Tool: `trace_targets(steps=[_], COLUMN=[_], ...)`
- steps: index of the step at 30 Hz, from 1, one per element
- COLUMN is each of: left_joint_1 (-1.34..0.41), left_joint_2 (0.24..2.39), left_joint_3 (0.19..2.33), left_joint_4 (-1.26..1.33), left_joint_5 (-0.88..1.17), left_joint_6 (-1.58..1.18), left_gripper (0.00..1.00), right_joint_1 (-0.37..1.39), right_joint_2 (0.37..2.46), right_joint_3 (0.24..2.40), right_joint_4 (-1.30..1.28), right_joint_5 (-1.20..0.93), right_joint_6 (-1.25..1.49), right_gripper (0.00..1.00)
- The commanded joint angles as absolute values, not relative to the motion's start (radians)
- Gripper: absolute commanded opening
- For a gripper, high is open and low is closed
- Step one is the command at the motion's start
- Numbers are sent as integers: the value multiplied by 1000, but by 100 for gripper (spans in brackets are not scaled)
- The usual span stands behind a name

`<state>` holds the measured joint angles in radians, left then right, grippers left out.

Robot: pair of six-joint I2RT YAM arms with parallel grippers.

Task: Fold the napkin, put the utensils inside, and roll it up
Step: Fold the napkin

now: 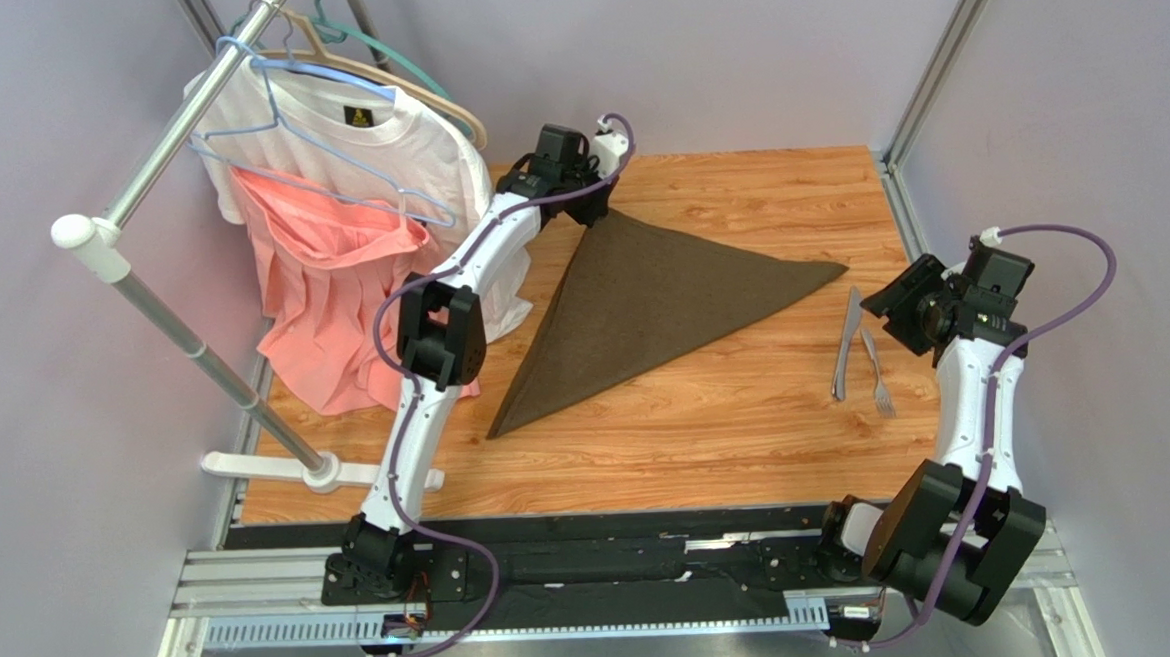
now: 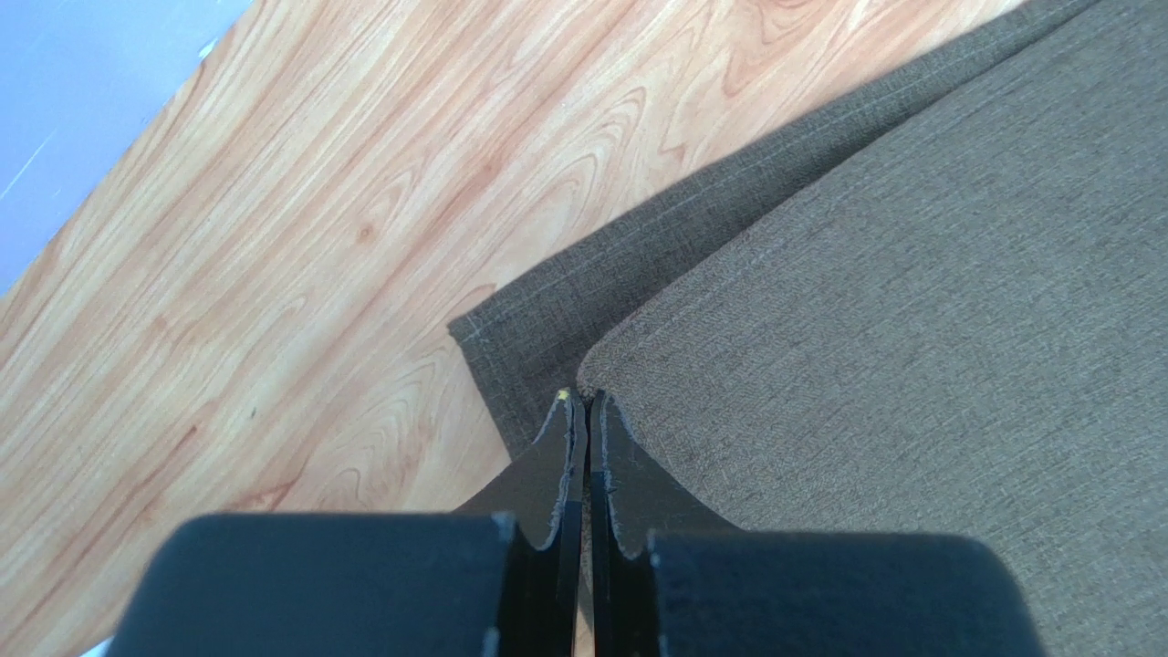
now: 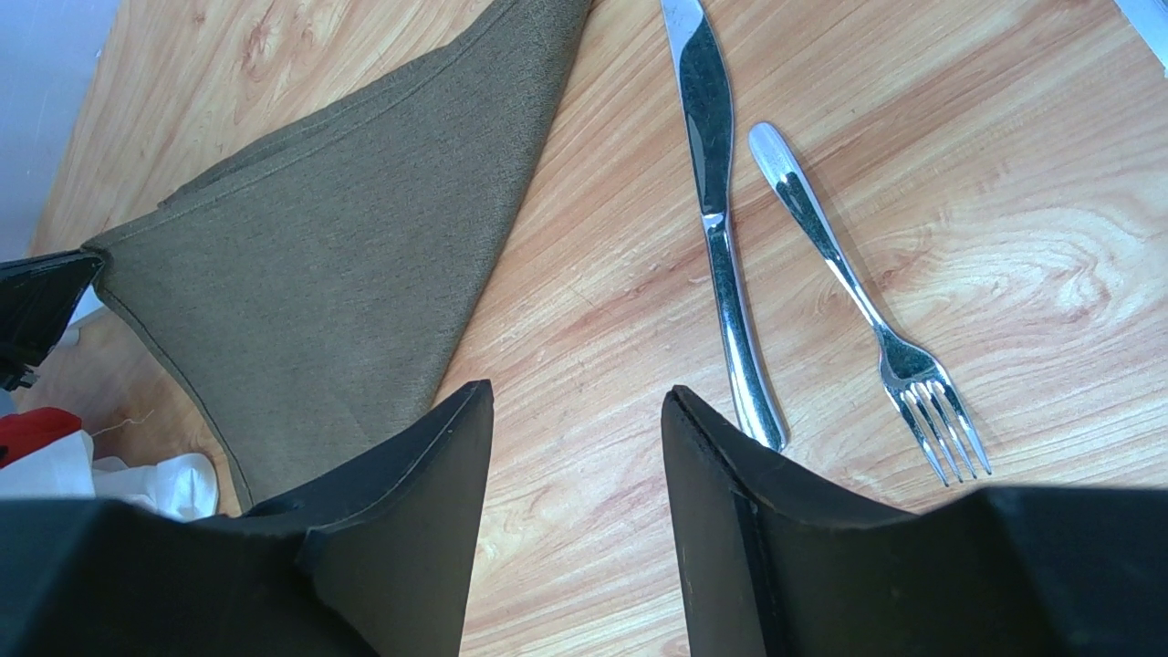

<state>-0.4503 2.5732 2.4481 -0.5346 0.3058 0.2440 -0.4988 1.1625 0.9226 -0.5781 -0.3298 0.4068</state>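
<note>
The dark olive-brown napkin (image 1: 650, 303) lies folded into a triangle on the wooden table, its apex at the far side. My left gripper (image 1: 601, 205) sits at that apex, shut on the upper layer's corner (image 2: 610, 377); its fingertips (image 2: 588, 400) meet with the lower layer's edge showing just beyond. The knife (image 1: 848, 342) and the fork (image 1: 873, 366) lie side by side on bare wood to the right of the napkin (image 3: 329, 274). My right gripper (image 1: 897, 306) hovers open beside them, holding nothing. In the right wrist view the knife (image 3: 720, 247) and fork (image 3: 850, 281) lie just right of the open gripper (image 3: 576, 397).
A clothes rack (image 1: 169, 305) stands at the left with a white T-shirt (image 1: 386, 144) and a pink garment (image 1: 327, 305) on hangers, close to the left arm. Grey walls enclose the table on three sides.
</note>
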Motion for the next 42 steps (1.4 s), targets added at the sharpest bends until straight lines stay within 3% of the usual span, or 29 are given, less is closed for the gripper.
trace_targets(steps=[1,42], left_joint_1=[-439,-423], left_joint_2=[2580,2606], left_joint_3=[2502,2546], left_joint_4=[-517,-500], left_joint_5=[321,282], left_joint_6=[291,359], left_gripper=[0,0], right_joint_1=[-500,-495], right_joint_2=[1169,1175], right_joint_3=[931,942], right_joint_4=[-538,-543], right_joint_5=[-313,-301], right_joint_6=[402,399], right_gripper=[52,52])
